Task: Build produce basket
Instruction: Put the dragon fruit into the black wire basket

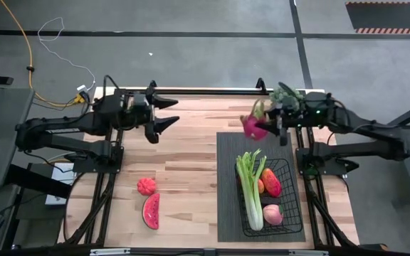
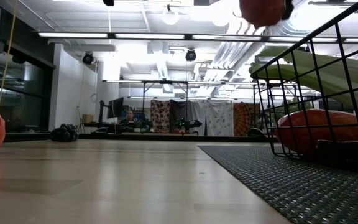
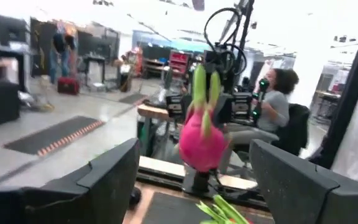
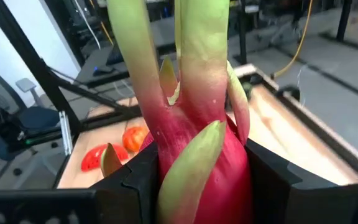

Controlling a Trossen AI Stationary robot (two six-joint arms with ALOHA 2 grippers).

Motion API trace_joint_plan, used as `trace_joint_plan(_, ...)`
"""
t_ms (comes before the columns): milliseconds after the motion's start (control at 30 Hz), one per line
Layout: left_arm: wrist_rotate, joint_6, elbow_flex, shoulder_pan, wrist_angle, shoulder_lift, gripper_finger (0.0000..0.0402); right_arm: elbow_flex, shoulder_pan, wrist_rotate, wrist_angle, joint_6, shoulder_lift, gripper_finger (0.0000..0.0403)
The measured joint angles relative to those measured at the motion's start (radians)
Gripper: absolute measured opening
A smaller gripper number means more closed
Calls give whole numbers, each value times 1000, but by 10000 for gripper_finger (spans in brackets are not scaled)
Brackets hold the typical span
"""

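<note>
A wooden table [image 1: 191,163] carries the whole scene. On its right half a dark ribbed mat [image 1: 226,185] is laid, and the black wire basket [image 1: 292,206] stands on the mat's near right corner. Inside the basket a celery bunch [image 1: 250,186] lies along the left wall, with a red-orange mango [image 1: 271,183] beside it and a peach [image 1: 272,214] near the front wall.

Two pieces are seen outside the basket, on the left half of the table toward the near edge: a watermelon slice [image 1: 151,210] and, just behind it, a small red fruit [image 1: 146,186]. Dark grapes [image 2: 65,132] are seen in the low view far back on the table; a green leafy item [image 1: 287,92] sits at the far right edge.

The dragon fruit [image 1: 254,125] is held in the air by the right gripper [image 1: 282,126], above the far edge of the mat, and the fingers are closed against its pink body. The left gripper [image 1: 164,114] waits over the far left part of the table, with its jaws wide and nothing between them.

The step in hand is judged to be the carrying of the dragon fruit. Next, it must be brought toward the near edge, lowered into the free space behind the mango, and released only when it is supported.
</note>
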Motion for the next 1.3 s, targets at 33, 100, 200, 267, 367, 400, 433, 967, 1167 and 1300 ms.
trace_joint_plan(33, -5, 11, 0, -5, 0, -4, 291, 18, 0, 0, -5, -13, 0, 166)
trace_joint_plan(100, -10, 13, 0, -10, 0, -6, 291, 42, 0, 1, -7, -28, 3, 166)
trace_joint_plan(200, -2, 2, 0, -19, -4, -5, 291, 52, 0, 2, -11, -37, 2, 167)
trace_joint_plan(267, -2, -4, 0, -32, -4, 7, 291, 53, 0, 2, -15, -41, 1, 167)
trace_joint_plan(367, -13, -4, -1, -48, -9, 18, 291, 53, 1, -24, -21, 30, 5, 167)
trace_joint_plan(400, -18, -5, -1, -52, -7, 19, 291, 53, 6, -49, -33, 72, 9, 167)
trace_joint_plan(433, -22, -7, -1, -56, -7, 21, 291, 53, 16, -77, -56, 111, 11, 167)
trace_joint_plan(967, -29, 14, -1, -53, -7, 23, 291, 53, 711, 117, -372, 911, 11, 167)
trace_joint_plan(1167, -23, 16, -1, -53, -7, 23, 291, 53, 957, 434, -478, 1205, 98, 167)
trace_joint_plan(1300, -9, 23, -1, -53, -7, 23, 291, 53, 1031, 494, -568, 1395, 199, 168)
